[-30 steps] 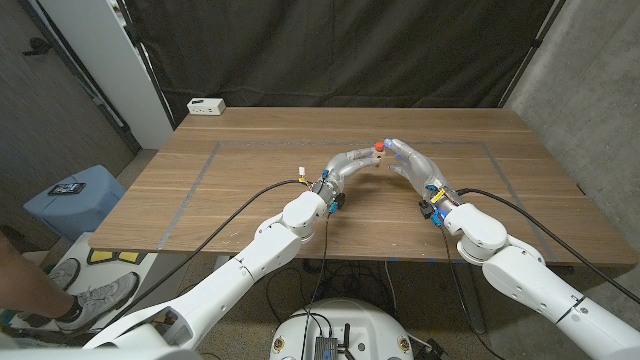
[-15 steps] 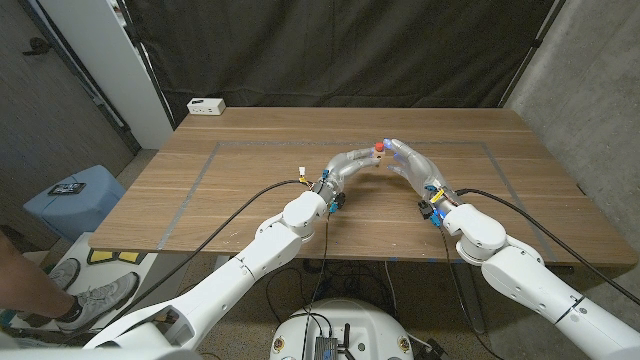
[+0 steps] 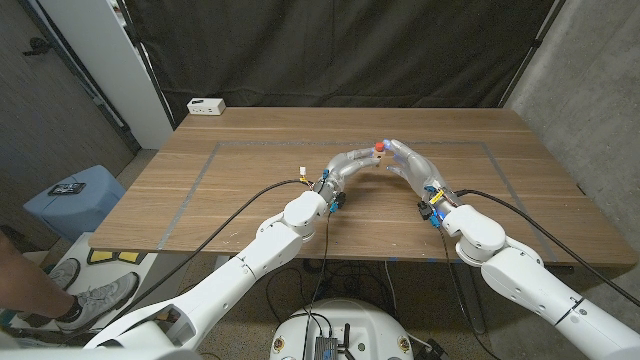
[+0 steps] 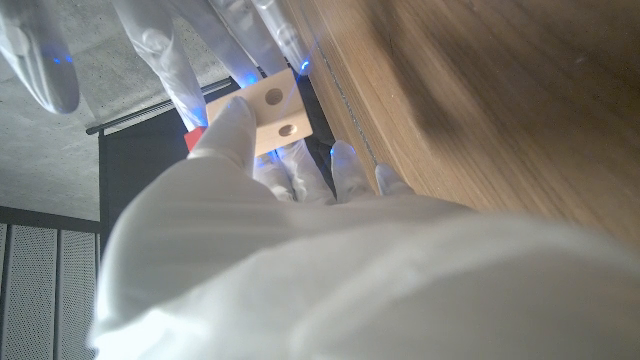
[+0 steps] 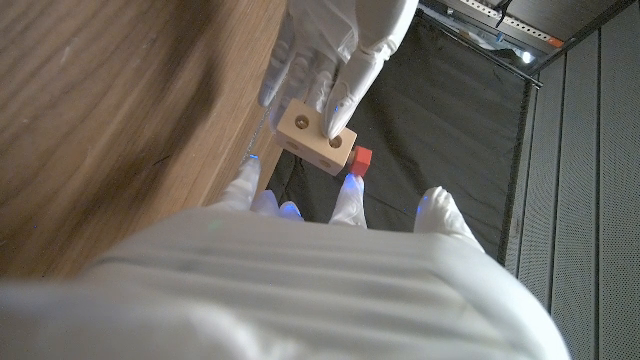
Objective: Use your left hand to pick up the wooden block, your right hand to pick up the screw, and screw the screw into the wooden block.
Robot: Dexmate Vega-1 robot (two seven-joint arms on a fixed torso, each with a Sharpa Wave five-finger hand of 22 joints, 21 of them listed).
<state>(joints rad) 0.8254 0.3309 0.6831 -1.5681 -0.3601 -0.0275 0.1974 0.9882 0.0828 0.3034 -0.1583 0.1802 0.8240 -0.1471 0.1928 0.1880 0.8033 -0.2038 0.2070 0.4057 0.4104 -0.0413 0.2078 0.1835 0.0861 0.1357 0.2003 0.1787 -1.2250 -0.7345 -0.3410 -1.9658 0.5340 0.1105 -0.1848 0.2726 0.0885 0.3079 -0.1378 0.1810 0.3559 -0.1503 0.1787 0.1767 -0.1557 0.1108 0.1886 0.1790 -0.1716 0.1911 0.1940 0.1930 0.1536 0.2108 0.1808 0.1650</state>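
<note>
Wooden block point(image 5: 316, 138) — pale, with two round holes on one face; pinched in the fingers of the left robot hand point(image 3: 352, 163) and held up off the worktop point(image 3: 250, 190), over its middle.

Screw point(image 3: 379, 146) — red-headed; sits by the fingertips of the right robot hand point(image 3: 408, 162), which is open. In the right wrist view the red head point(image 5: 360, 160) lies just beside one end of the block; whether it touches the block cannot be told.

Both robot hands — raised, fingertips meeting above the worktop centre, arms reaching in from the near corners.

Worktop — wooden, marked with a taped rectangle point(image 3: 215, 146).

White box point(image 3: 207, 105) — at the far left corner of the worktop, well apart from both robot hands.

Blue stool point(image 3: 75, 199) — on the floor, left of the worktop.
</note>
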